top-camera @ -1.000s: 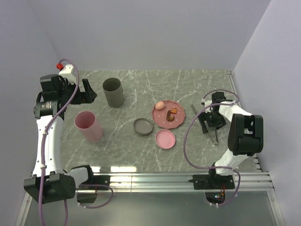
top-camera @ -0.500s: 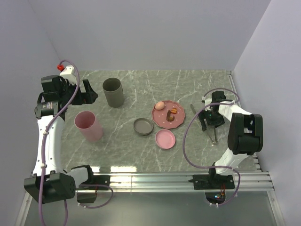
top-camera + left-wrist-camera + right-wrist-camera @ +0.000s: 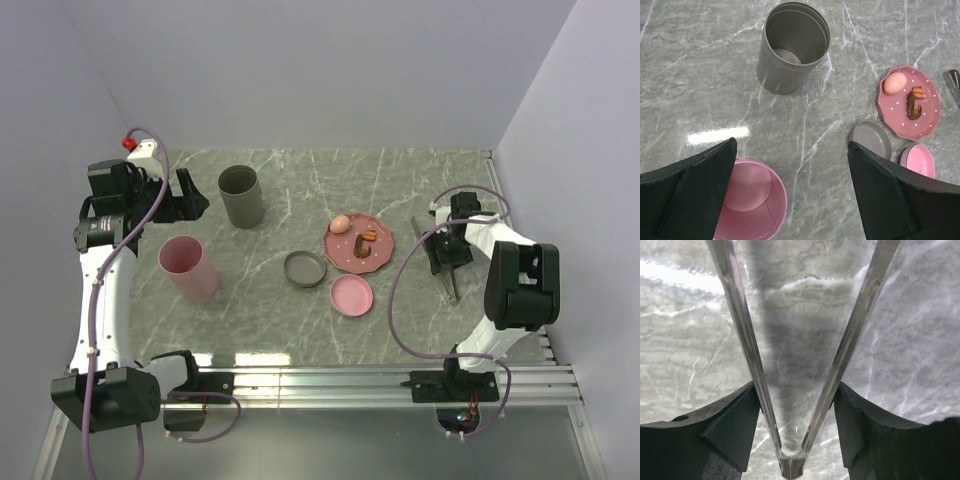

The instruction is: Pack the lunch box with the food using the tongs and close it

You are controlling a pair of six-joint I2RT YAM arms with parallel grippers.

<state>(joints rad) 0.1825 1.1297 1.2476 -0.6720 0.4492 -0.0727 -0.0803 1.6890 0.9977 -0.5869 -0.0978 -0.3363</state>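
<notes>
L claw point(image 3: 791, 145) hangs wide open at upper left of top view; only its wrist cam looks down into pink cup point(image 3: 747, 192) & grey can point(image 3: 790, 50). Centre: egg point(image 3: 340, 223) & sausage bits point(image 3: 370, 237) on pink plate point(image 3: 360, 260). Right of counter point(image 3: 300, 175): tongs point(image 3: 453, 288). Top view hides the grip; R wrist cam shows R claw point(image 3: 795, 420) closing on both tong arms nr hinge.

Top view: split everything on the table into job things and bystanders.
Job: tongs, egg, sausage bits, pink plate under them.
Lying about or undecided: grey tub, grey lid, pink tub, pink lid; one set gets packed, unclear which.
</notes>
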